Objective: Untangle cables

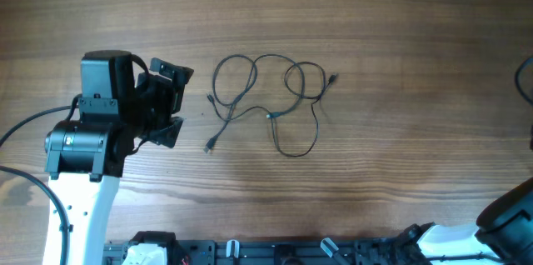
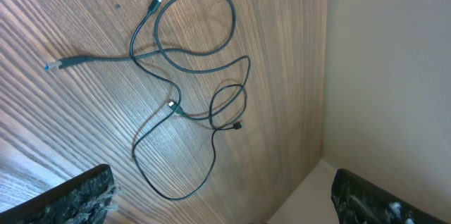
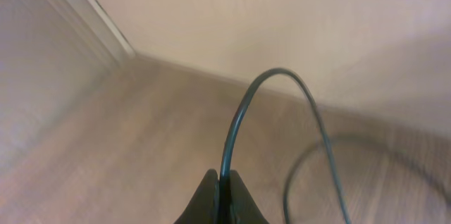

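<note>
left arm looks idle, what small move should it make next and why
Probably slide the left fingers toward the cables and lower onto their near side: the fingers stand open and empty beside them, and the cables lie crossed over one another on the table, untouched.

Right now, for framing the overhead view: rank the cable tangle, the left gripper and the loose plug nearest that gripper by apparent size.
1. cable tangle, widest spread.
2. left gripper, possibly nearer the camera, so slightly unsure.
3. plug, clearly smallest.
</note>
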`<action>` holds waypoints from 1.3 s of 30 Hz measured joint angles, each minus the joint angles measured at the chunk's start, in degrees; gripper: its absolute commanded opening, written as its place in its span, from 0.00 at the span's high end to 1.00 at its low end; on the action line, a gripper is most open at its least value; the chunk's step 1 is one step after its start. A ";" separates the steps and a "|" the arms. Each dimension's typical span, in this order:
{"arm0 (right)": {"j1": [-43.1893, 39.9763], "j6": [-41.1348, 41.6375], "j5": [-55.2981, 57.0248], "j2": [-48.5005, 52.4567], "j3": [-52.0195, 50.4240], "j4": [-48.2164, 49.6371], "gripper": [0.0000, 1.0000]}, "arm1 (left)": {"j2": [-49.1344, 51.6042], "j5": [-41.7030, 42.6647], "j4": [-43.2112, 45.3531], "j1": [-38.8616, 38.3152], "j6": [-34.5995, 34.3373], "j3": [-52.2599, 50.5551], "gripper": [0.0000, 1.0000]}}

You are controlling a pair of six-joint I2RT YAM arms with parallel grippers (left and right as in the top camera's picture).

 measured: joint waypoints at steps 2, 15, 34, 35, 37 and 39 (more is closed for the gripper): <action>0.00 0.00 -0.59 0.00 1.20 1.46 0.94 | 0.00 0.00 0.02 0.00 0.00 0.00 0.00; 0.07 6.51 -10.75 1.18 2.27 -18.99 0.00 | 0.04 -0.02 0.02 0.00 0.00 0.00 0.00; 65.00 9.84 -27.91 -10.19 -0.59 -51.87 0.00 | 0.04 -0.17 0.00 0.00 0.00 0.00 0.00; 68.28 9.51 -25.83 -10.19 -0.59 -51.17 0.00 | 0.04 -0.20 0.00 0.00 0.00 0.00 0.00; 72.65 9.25 -21.53 -10.16 -0.59 -50.93 0.00 | 0.04 -0.15 0.00 0.00 0.00 0.00 0.00; 76.04 9.11 -14.56 -10.08 -0.59 -51.17 0.02 | 0.04 -0.17 0.02 0.00 0.00 0.00 0.00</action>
